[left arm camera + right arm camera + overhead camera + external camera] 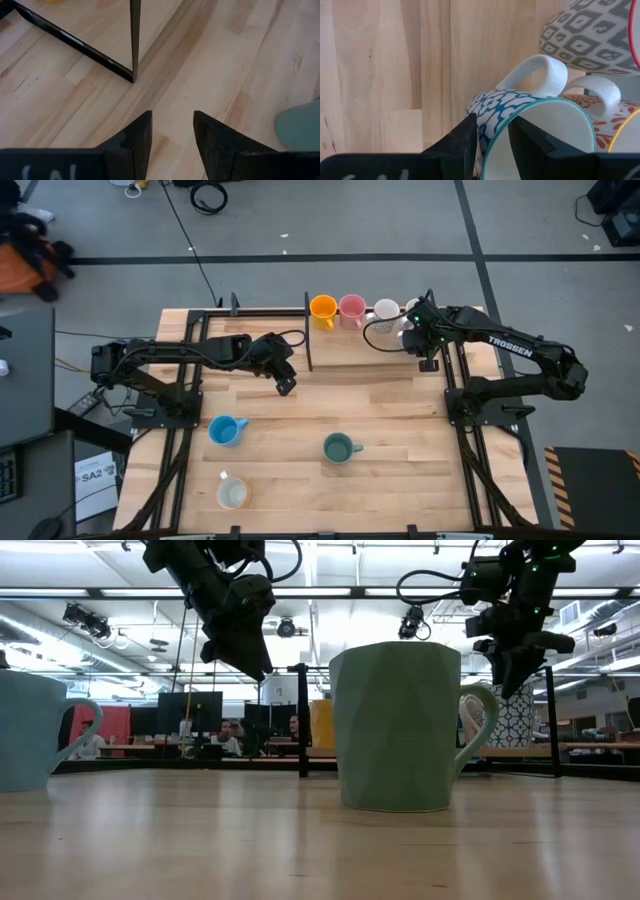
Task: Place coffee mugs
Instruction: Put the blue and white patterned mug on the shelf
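I count an orange mug, a pink mug and a white mug in a row along the table's far edge, just right of the dark upright divider. The right gripper sits at the right end of that row; in its wrist view its fingers straddle the rim of a blue-patterned mug, one inside and one outside, with a grey-patterned mug and an orange-patterned mug just beside it. Whether the fingers press the rim, I cannot tell. The left gripper hangs over bare wood near the divider, fingers spread, nothing between them. In front stand a blue mug, a green mug and a cream mug, well apart.
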`<act>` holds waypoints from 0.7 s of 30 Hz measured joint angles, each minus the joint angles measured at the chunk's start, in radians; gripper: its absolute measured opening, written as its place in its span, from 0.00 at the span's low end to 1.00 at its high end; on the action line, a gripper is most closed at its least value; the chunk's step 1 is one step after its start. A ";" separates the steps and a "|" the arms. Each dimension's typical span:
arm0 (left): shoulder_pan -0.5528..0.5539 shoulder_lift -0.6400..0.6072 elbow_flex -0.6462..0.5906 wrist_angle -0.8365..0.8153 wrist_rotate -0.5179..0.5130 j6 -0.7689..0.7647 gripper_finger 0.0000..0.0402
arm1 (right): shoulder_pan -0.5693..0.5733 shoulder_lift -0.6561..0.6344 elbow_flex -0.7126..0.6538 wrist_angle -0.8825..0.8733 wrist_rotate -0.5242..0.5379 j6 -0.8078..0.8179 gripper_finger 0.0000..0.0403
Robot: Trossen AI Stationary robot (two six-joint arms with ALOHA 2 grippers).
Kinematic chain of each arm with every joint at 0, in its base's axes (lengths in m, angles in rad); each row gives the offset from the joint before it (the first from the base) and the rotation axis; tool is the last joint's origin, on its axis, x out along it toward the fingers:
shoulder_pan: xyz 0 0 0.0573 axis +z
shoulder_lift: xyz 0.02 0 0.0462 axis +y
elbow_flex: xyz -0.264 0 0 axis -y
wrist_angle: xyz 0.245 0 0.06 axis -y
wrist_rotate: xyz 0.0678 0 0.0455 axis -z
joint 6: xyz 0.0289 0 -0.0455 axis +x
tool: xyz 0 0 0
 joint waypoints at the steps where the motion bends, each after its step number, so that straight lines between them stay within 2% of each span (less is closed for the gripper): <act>1: 0.000 0.000 0.000 0.000 0.000 0.000 0.38 | 0.000 0.000 0.000 0.000 0.001 0.000 0.29; 9: 0.000 0.000 0.000 0.000 0.000 -0.002 0.38 | 0.001 0.000 0.000 0.000 0.096 0.000 0.29; 21: 0.000 0.000 0.000 0.000 0.000 -0.002 0.38 | 0.031 0.000 0.000 0.000 0.106 0.000 0.29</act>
